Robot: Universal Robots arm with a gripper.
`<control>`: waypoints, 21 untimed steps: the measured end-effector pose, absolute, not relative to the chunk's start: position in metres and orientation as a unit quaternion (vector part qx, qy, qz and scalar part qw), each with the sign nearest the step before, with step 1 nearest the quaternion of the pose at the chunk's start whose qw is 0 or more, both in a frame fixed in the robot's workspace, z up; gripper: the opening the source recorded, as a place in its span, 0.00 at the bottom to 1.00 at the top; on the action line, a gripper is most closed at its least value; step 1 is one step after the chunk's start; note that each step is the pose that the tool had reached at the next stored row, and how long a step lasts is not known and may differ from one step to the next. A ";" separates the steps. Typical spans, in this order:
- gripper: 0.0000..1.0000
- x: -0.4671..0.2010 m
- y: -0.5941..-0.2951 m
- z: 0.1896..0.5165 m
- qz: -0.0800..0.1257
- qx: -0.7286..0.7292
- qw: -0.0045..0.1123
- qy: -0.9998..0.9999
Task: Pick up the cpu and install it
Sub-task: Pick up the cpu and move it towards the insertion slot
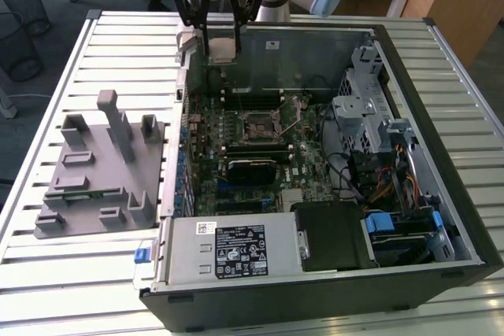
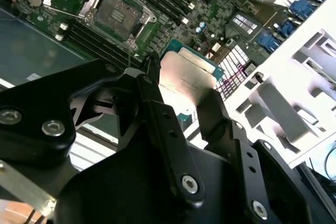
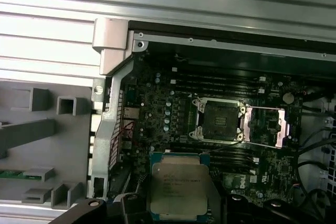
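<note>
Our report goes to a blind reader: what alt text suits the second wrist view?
The black pincer grips the cpu by two opposite edges, silvery top showing. Beyond it lies a green motherboard with its empty socket.

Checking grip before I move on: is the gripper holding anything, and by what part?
Yes. The gripper holds the chip, pinched by two opposite edges.

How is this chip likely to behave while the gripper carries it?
The chip looks flat and rigid, so it probably won't flex. The gripper pinches only its thin edges, so it might slip or tilt. Thin, so likely light.
</note>
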State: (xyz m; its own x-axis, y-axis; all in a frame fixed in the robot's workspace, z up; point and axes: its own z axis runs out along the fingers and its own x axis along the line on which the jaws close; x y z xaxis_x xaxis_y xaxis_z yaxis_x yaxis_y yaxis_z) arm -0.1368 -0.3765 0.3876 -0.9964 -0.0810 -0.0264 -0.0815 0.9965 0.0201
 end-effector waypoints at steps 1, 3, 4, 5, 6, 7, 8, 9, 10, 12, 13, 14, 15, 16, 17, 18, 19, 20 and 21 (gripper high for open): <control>0.53 -0.135 -0.376 0.388 0.011 -0.041 0.013 0.999; 0.53 -0.133 -0.376 0.388 0.011 -0.041 0.013 0.999; 0.53 -0.132 -0.376 0.388 0.011 -0.041 0.013 0.999; 0.53 -0.131 -0.376 0.388 0.011 -0.041 0.013 0.999; 0.53 -0.129 -0.376 0.388 0.011 -0.041 0.013 0.999; 0.53 -0.128 -0.376 0.388 0.011 -0.041 0.013 0.999; 0.53 -0.127 -0.376 0.388 0.011 -0.041 0.013 0.999; 0.53 -0.125 -0.376 0.388 0.011 -0.041 0.013 0.999; 0.53 -0.124 -0.376 0.388 0.011 -0.041 0.013 0.999; 0.53 -0.120 -0.375 0.388 0.011 -0.041 0.013 0.999; 0.53 -0.119 -0.375 0.388 0.011 -0.041 0.013 0.999; 0.53 -0.117 -0.375 0.388 0.011 -0.041 0.013 0.999; 0.53 -0.116 -0.375 0.388 0.011 -0.041 0.013 0.999; 0.53 -0.114 -0.374 0.388 0.011 -0.041 0.013 0.999; 0.53 -0.112 -0.374 0.388 0.011 -0.041 0.013 0.999; 0.53 -0.110 -0.374 0.388 0.011 -0.041 0.013 0.999; 0.53 -0.109 -0.374 0.388 0.011 -0.041 0.013 0.999; 0.53 -0.107 -0.373 0.388 0.011 -0.041 0.013 0.999; 0.53 -0.104 -0.373 0.388 0.011 -0.041 0.013 0.999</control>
State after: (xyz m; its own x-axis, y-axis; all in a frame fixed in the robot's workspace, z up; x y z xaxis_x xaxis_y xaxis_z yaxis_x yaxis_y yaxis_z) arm -0.1044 -0.3726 0.3876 -0.9964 -0.0810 -0.0263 -0.0815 0.9965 0.0200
